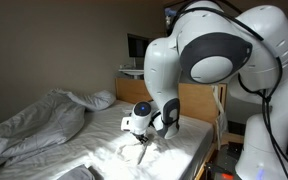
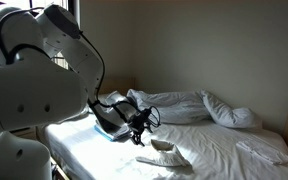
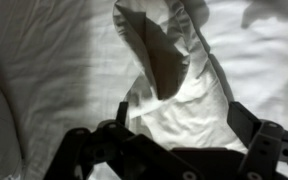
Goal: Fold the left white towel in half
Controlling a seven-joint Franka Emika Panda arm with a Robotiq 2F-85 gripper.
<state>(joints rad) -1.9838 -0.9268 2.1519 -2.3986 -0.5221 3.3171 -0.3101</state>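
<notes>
The left white towel [image 3: 184, 95] lies rumpled on the bed sheet, with a dark shadowed fold at its far end. In an exterior view the same towel [image 2: 162, 156] is a small bunched heap near the bed's front edge. My gripper [image 3: 181, 118] hangs just above it, open, its two black fingers [image 3: 242, 120] spread to either side of the cloth with nothing held. In both exterior views the gripper [image 2: 139, 139] [image 1: 142, 146] points down at the mattress.
A big rumpled duvet [image 2: 189, 104] [image 1: 39, 122] lies along the wall side of the bed. Another flat white cloth [image 2: 264, 150] rests on the sheet at the far side. A wooden bed end board stands behind the arm. The bed's edge [image 2: 79, 150] runs close to the robot.
</notes>
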